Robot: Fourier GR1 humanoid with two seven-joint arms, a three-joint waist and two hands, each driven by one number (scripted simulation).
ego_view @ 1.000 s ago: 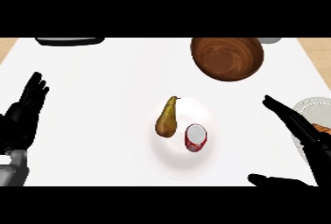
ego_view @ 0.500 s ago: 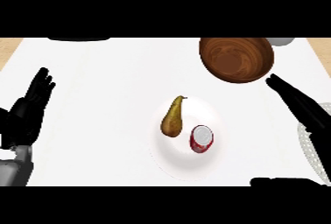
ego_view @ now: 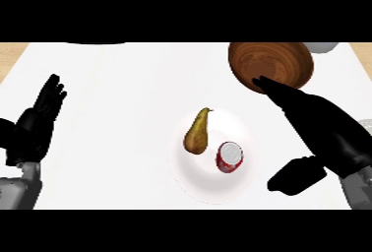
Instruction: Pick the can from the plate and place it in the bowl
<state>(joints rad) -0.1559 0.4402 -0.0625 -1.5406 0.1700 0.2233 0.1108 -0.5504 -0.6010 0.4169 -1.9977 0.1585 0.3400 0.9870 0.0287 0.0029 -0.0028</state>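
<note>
— Two things sit on the white plate (ego_view: 207,189): which one is the can?

— The red can (ego_view: 230,157) with the pale top, on the plate's right half. A brown pear (ego_view: 196,134) lies just beside it, to its upper left, stem pointing up the view.

— Where is the right hand?

— The right hand (ego_view: 320,130) hangs to the right of the can, apart from it. Its fingers are stretched straight toward the wooden bowl (ego_view: 270,65), their tips overlapping its lower rim; the thumb sticks out low, near the plate's right edge. It holds nothing.

— And the other one?

— The left hand (ego_view: 36,125) rests open at the view's left edge, fingers up, well apart from the plate.

— The bowl?

— Upper right on the white counter (ego_view: 123,83), far from the can.
</note>
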